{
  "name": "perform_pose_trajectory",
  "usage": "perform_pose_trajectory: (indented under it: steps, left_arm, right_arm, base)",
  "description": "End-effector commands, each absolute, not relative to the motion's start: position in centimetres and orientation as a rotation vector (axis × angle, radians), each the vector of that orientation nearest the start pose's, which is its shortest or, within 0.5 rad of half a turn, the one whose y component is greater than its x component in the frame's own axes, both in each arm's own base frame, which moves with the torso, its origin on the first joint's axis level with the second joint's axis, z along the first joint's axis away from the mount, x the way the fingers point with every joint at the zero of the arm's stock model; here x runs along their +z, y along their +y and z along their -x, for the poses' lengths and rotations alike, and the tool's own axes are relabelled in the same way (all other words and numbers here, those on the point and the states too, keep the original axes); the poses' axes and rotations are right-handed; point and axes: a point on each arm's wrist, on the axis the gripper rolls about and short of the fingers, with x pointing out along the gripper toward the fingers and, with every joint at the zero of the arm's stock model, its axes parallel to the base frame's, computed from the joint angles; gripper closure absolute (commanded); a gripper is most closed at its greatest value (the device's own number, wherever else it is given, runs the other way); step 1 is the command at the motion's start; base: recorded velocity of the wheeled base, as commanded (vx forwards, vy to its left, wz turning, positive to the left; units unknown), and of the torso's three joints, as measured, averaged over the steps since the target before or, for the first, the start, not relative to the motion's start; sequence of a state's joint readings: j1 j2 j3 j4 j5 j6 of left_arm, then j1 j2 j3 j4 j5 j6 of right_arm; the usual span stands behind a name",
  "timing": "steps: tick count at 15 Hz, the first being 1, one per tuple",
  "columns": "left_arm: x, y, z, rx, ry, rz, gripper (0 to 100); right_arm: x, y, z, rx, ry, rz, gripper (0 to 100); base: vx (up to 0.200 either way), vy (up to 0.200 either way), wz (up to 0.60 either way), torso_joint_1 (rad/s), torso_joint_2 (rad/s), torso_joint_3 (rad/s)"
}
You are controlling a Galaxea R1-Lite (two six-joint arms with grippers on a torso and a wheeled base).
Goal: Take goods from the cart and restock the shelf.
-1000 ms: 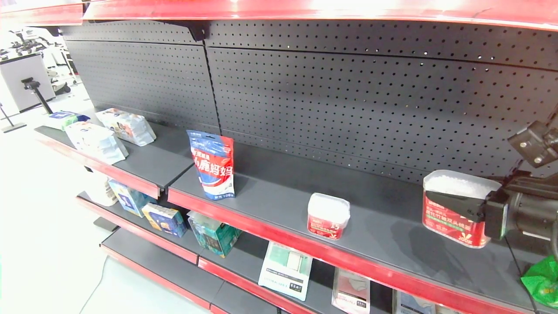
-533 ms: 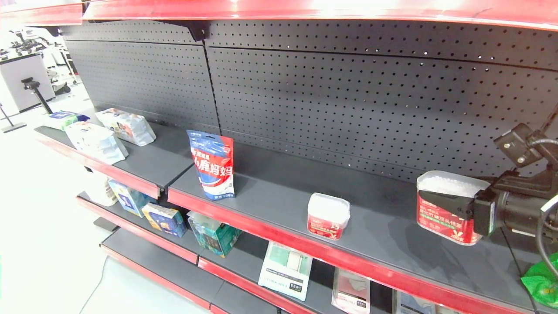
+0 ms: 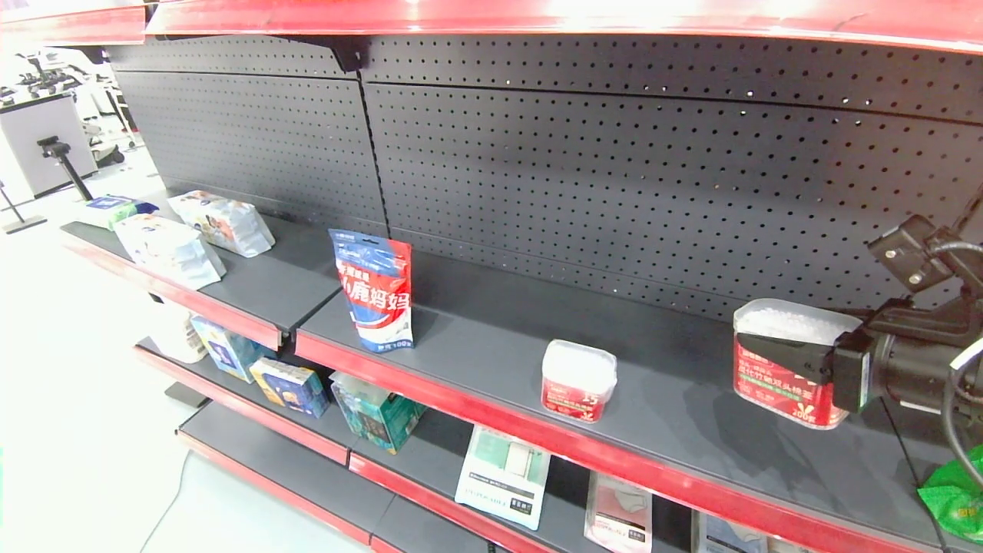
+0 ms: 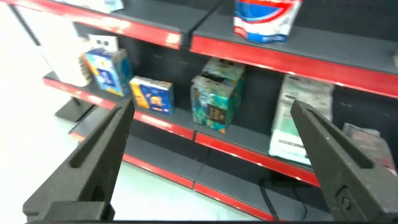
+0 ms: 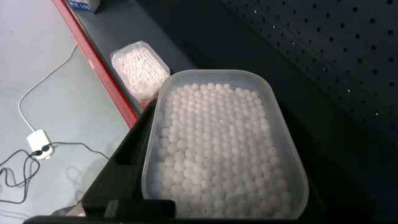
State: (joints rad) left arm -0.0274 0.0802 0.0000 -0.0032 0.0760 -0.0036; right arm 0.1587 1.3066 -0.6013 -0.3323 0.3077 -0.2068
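While my left gripper (image 4: 210, 112) hangs with its fingers spread wide and nothing between them, I can see past it to a lower board where a blue box (image 4: 104, 67), a smaller blue-and-yellow box (image 4: 151, 95) and a teal box (image 4: 216, 95) stand in a row.

On the head view, two white soft packs (image 3: 170, 250) lie at the far left of the shelf (image 3: 491, 342). Right of them, left of centre in the frame, a red and blue pouch (image 3: 375, 290) stands upright near the red front edge. Right of centre sits a small clear tub (image 3: 577, 380) with a red label, packed with white cotton buds.

Well apart from it, at the right of the frame, my right gripper (image 3: 776, 355) is clamped on the sides of a larger clear tub (image 3: 791, 395). That tub is upright over the shelf board; I cannot tell whether its base touches. From above, the wrist view shows it crammed full of white bud heads under a clear lid. A green bag (image 3: 952, 495) lies in the lower right corner.
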Motion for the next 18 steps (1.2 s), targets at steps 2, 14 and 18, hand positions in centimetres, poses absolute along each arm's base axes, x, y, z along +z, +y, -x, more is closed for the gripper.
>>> perform_pose_trajectory:
  steps: [2,14,18]
  left_arm:
    - [7.6,0.1,2.1,0.049,0.017,0.007,0]
    - [7.6,0.1,2.3,0.028,0.0,0.002,0]
    - [7.6,0.1,2.3,0.028,0.0,0.002,0]
  right_arm:
    - [19.7,3.8,-19.4,0.499,0.323,0.173,100]
    - [18.2,4.4,-22.0,0.532,0.358,0.167,100]
    - [16.2,4.9,-25.5,0.648,0.304,0.14,100]
  base:
    - [0.0,0.0,0.0,0.0,0.0,0.0]
    - [0.0,0.0,0.0,0.0,0.0,0.0]
    - [0.0,0.0,0.0,0.0,0.0,0.0]
